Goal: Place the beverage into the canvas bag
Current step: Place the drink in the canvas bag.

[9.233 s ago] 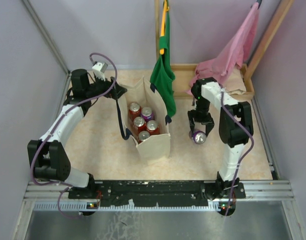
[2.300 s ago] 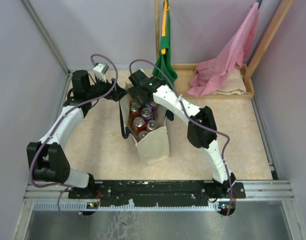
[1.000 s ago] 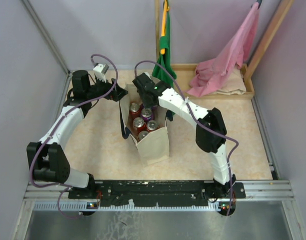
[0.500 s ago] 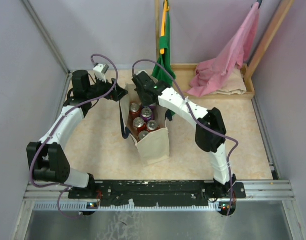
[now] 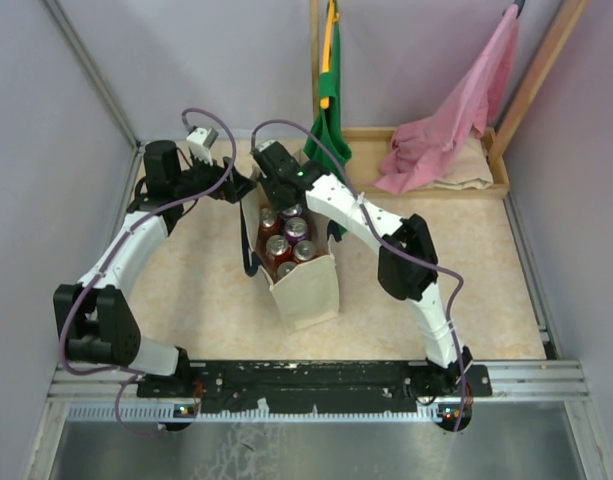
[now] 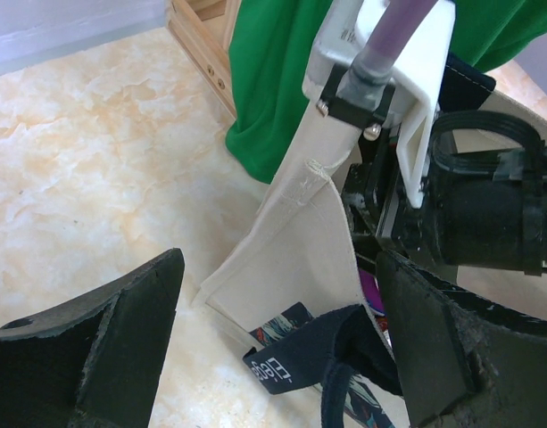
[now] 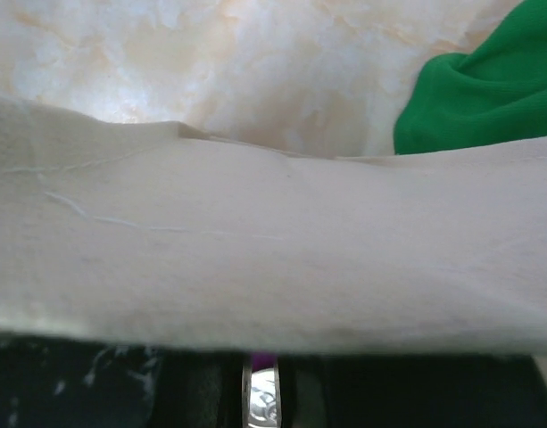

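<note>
- Left gripper (image 6: 264,357): fingers (image 6: 86,357) spread wide, clamped on nothing. The far left corner of the canvas bag (image 5: 308,290) sits in the gap between them, with a loop of its navy strap (image 6: 335,357) there too. Can't tell whether either pad touches the cloth.
- Right gripper (image 5: 274,190): over the far end of the bag, pointing down into the mouth. The wrist hides the fingertips in the top view. Jaws are closed together, with nothing seen between them.
- Right wrist view: mostly the bag's cream wall up close. Below its edge is a silver can top (image 7: 260,399) with a bit of purple.
- Bag: stands upright on the table (image 5: 186,290), mid-table between the two arms, mouth open and facing up. Long axis runs near to far, with the far end swung slightly left.
- Cans (image 5: 277,246): inside the bag, upright, tops up, packed roughly two abreast along the bag's length.
- Green cloth (image 5: 326,140) hangs just behind the bag's far right corner.
- Pink cloth (image 5: 436,140) is draped over a wooden tray (image 5: 496,185) at far right, well apart from the bag.
</note>
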Available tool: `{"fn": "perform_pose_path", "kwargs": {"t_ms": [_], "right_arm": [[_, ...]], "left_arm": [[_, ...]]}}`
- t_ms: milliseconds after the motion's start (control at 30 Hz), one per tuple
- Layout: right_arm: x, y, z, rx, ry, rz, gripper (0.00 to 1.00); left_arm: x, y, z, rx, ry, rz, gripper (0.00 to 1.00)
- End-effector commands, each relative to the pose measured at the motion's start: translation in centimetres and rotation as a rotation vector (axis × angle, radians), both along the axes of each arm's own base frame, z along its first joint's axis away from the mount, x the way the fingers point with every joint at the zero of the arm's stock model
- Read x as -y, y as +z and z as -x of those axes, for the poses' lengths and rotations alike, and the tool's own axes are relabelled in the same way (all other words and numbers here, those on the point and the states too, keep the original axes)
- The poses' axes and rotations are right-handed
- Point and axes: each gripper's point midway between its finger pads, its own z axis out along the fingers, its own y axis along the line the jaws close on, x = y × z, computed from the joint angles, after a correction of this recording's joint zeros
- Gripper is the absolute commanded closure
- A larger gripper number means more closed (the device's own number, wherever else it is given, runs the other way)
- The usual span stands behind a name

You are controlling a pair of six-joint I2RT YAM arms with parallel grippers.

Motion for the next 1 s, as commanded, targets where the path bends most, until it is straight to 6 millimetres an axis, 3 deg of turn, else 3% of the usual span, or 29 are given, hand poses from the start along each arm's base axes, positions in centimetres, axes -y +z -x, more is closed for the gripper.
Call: {"fn": "perform_pose_path", "kwargs": {"t_ms": [0, 233, 467, 600, 733, 967], "right_arm": [[-0.6, -2.9, 0.2, -0.047, 0.026, 0.039, 0.89], [-0.1, -5.3, 0.4, -0.097, 0.016, 0.072, 0.88], [0.6, -5.4, -0.2, -0.082, -0.017, 0.094, 0.8], [0.9, -3.4, -0.7, -0.035, -0.04, 0.082, 0.71], [1.3, -0.9, -0.8, 0.017, -0.058, 0.062, 0.7], [2.0, 1.9, -0.1, 0.077, -0.08, 0.041, 0.86]], "left_arm": [[-0.1, 0.4, 0.4, 0.017, -0.003, -0.01, 0.06], [-0.1, 0.4, 0.3, 0.018, -0.006, -0.012, 0.06], [0.0, 0.3, 0.2, 0.014, -0.01, -0.012, 0.06], [0.0, 0.4, 0.1, 0.014, -0.01, -0.011, 0.06], [0.0, 0.4, 0.0, 0.013, -0.01, -0.012, 0.06], [0.0, 0.3, -0.1, 0.009, -0.01, -0.012, 0.06]]}}
